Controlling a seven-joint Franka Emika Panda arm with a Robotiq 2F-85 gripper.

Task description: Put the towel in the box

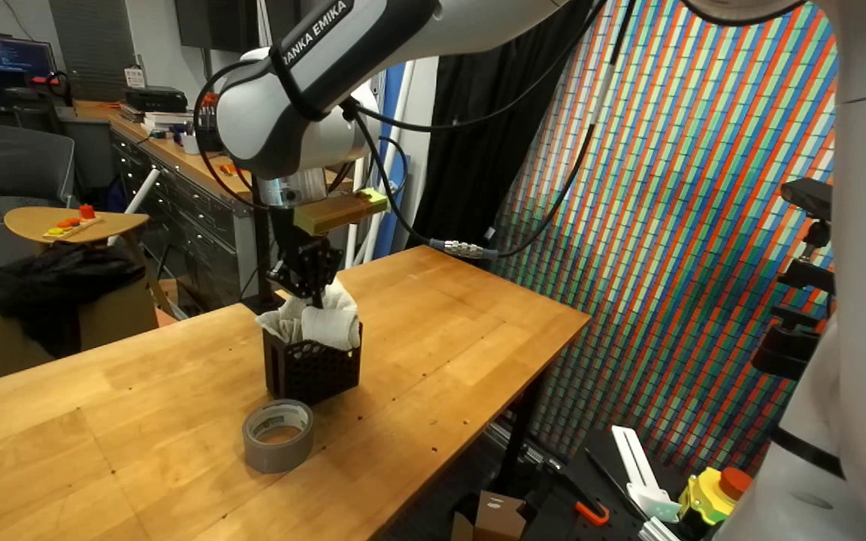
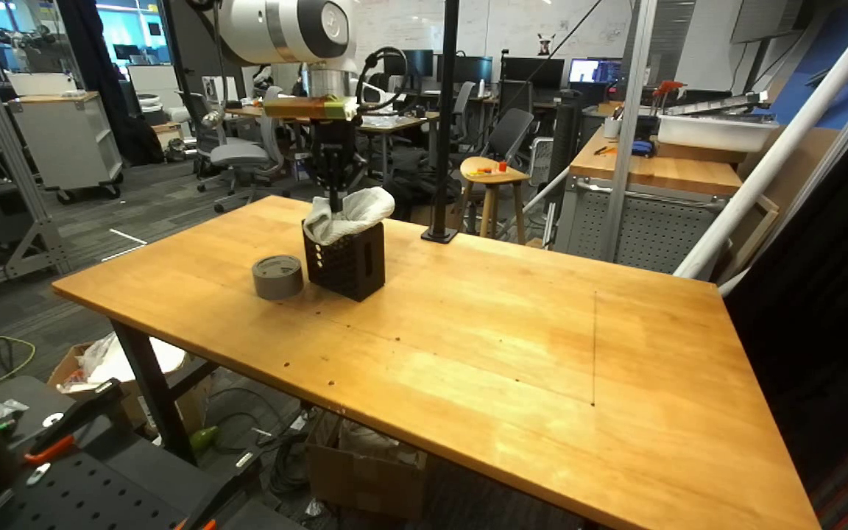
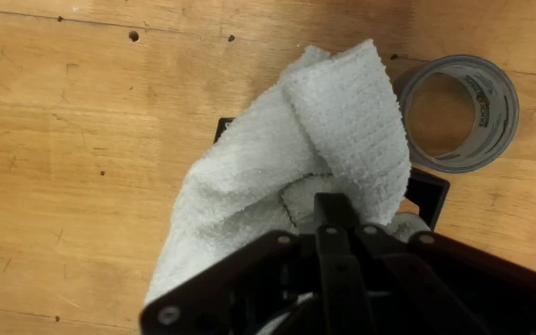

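The white towel (image 1: 331,328) is bunched inside the black box (image 1: 313,376), its upper folds bulging above the rim. In an exterior view, one fold of the towel (image 2: 367,207) leans out over the edge of the box (image 2: 343,261). My gripper (image 2: 335,205) points straight down into the middle of the cloth, its fingers together. From the wrist view, the gripper (image 3: 335,207) touches or presses on the towel (image 3: 258,158); no cloth shows between the fingers. Most of the box rim (image 3: 441,197) is covered there, with a dark corner showing at the right.
A grey tape roll (image 1: 279,451) lies on the wooden table (image 1: 140,421) close beside the box. In the wrist view the tape roll (image 3: 507,111) is near the towel's edge. A black post (image 2: 444,147) rises from the table's edge beyond the box.
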